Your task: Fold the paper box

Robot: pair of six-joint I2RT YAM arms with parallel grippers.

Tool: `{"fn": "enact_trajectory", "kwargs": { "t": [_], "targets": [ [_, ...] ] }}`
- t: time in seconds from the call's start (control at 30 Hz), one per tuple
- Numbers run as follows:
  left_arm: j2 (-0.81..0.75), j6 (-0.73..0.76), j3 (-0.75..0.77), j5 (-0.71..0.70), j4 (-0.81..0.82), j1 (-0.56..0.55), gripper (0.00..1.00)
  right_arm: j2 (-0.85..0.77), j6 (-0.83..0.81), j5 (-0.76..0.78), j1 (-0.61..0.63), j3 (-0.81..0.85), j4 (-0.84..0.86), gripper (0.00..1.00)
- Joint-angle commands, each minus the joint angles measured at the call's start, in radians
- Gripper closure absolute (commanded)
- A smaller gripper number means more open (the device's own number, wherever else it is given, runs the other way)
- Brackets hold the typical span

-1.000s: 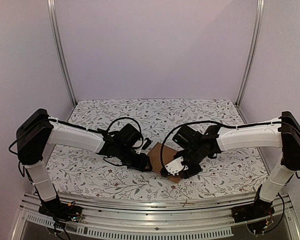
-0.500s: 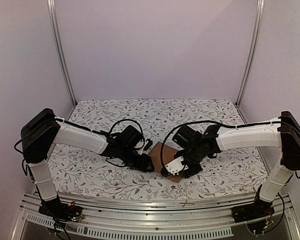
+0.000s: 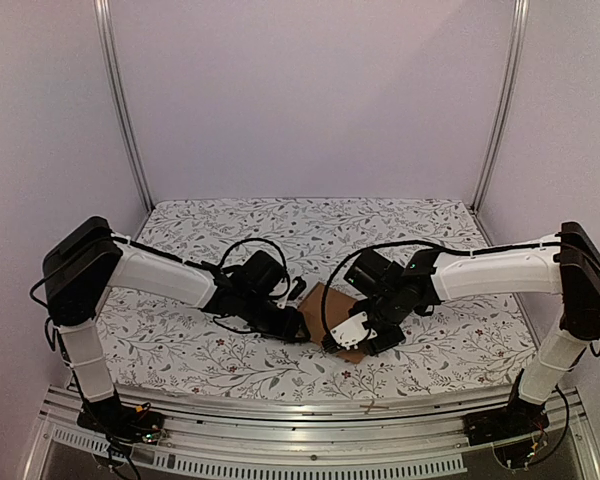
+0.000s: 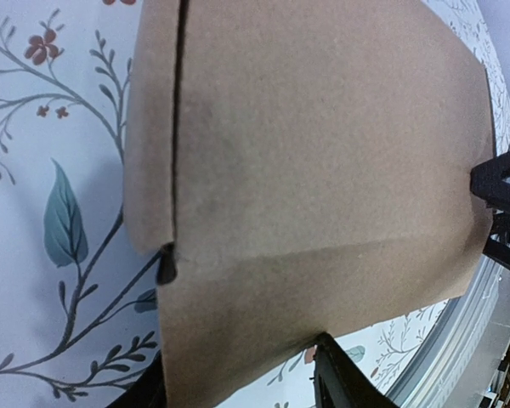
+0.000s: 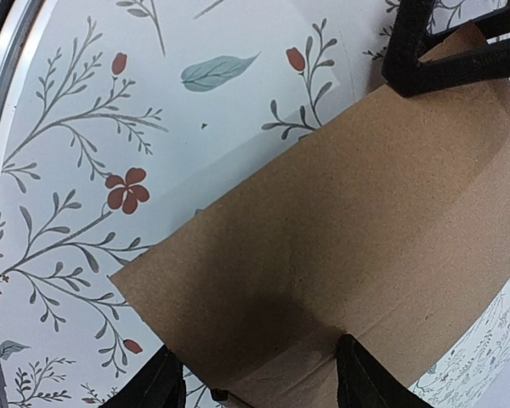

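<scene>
A desk (image 3: 280, 225) spread with a white cloth, printed with leafy sprigs and small red flowers, fills the booth. Plain lilac walls (image 3: 310, 90) close it in, with a left post (image 3: 123, 100) and a right post (image 3: 501, 100) of aluminium at the back corners. An aluminium rail (image 3: 310, 408) runs along the near edge.

The paper box (image 3: 327, 303), flat, brown and unprinted, lies on the cloth near the middle front. The left arm (image 3: 160, 272) and right arm (image 3: 490, 272) reach in from either side and hide parts of its sides, with black cables (image 3: 242, 245) looping above them.

The left jaws stand apart astride one end of the cardboard and the right jaws stand apart astride the other. Whether either pair actually presses it I cannot tell. The left wrist view shows a slit (image 4: 180, 127) setting off a narrow flap.
</scene>
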Motion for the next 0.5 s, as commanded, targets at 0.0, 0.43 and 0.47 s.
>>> {"fn": "enact_trajectory", "kwargs": {
  "t": [0.0,0.43,0.47],
  "targets": [
    [-0.017,0.012,-0.017,-0.028,-0.026,-0.003,0.52,0.084,0.002,-0.026,-0.003,-0.035,-0.049,0.41],
    [-0.157,0.047,-0.006,-0.085,-0.154,0.0,0.51,0.08,0.004,-0.019,-0.004,-0.032,-0.049,0.41],
    [-0.158,0.049,-0.001,-0.093,-0.161,0.001,0.51,0.079,0.004,-0.018,-0.003,-0.032,-0.049,0.41]
  ]
}}
